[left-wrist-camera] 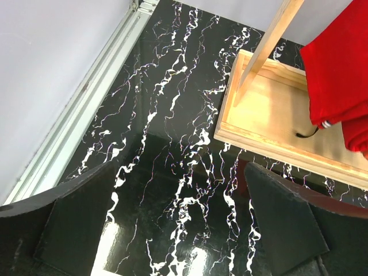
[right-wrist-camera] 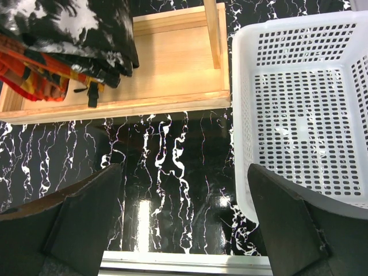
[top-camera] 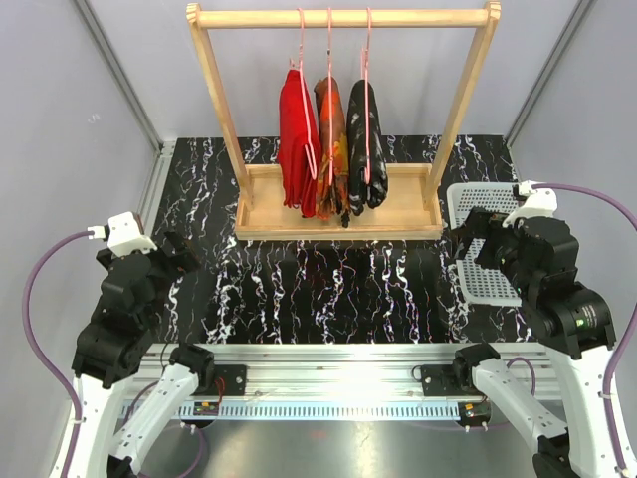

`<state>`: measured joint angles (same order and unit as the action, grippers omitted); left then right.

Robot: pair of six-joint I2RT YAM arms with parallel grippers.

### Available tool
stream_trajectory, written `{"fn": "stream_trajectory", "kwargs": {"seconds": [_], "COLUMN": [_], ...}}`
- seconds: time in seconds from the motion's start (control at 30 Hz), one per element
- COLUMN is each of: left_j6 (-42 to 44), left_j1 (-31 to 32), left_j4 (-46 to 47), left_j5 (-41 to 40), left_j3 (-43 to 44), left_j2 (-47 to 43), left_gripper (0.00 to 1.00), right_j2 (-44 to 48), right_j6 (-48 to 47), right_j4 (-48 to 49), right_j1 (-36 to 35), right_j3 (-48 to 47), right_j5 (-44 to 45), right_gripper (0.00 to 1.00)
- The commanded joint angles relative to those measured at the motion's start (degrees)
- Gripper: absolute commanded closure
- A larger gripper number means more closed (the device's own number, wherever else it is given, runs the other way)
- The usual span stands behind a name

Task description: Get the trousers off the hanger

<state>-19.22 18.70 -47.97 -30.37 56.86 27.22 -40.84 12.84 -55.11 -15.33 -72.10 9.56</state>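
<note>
Three folded trousers hang on pink hangers (top-camera: 366,60) from a wooden rack (top-camera: 343,17): plain red (top-camera: 297,139), orange-red-black camouflage (top-camera: 332,149) and black with white speckles (top-camera: 364,139). The red pair shows in the left wrist view (left-wrist-camera: 339,63); the camouflage (right-wrist-camera: 31,75) and speckled (right-wrist-camera: 80,29) pairs show in the right wrist view. My left gripper (top-camera: 179,254) is open and empty over the table at the left (left-wrist-camera: 181,221). My right gripper (top-camera: 468,239) is open and empty near the basket (right-wrist-camera: 184,221).
The rack's wooden base tray (top-camera: 408,204) sits at the back middle. A white perforated basket (top-camera: 483,279) stands at the right (right-wrist-camera: 305,103). The black marbled table (top-camera: 328,289) has grey walls on both sides and a metal rail at the near edge.
</note>
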Motion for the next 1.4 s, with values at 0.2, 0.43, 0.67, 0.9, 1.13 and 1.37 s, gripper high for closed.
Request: {"fn": "stream_trajectory", "kwargs": {"seconds": [0.2,0.43,0.67,0.9,1.13,1.37], "left_j6": [0.41,0.15,-0.2,0.5,3.75,5.86], "left_j1": [0.2,0.28,2.64,16.8,21.72,22.79], "left_j4": [2.26,2.96,2.97,-2.48,-1.52,-4.33], "left_j5": [5.12,20.15,34.16,15.0,9.36,-4.13], "left_j3": [4.13,15.81,33.9,57.28,69.05,77.0], "left_j2": [4.23,13.81,29.62,46.77,57.75,68.83], "left_gripper": [0.01,0.01,0.01,0.01,0.01,0.18], "right_j2": [0.85,0.5,-1.17,0.14,1.9,3.75], "right_j6": [-0.8,0.6,1.22,2.01,2.1,1.84], "right_j4": [1.32,2.47,1.06,1.59,0.62,-2.1], "right_j1": [-0.31,-0.22,-0.31,-0.31,-0.4,-0.31], "right_j3": [-1.47,0.29,0.64,0.82,1.08,-1.2], "right_j5": [4.23,-0.68,-4.37,-5.78,-5.96,-6.13], "right_gripper": [0.0,0.01,0.01,0.01,0.01,0.01]}}
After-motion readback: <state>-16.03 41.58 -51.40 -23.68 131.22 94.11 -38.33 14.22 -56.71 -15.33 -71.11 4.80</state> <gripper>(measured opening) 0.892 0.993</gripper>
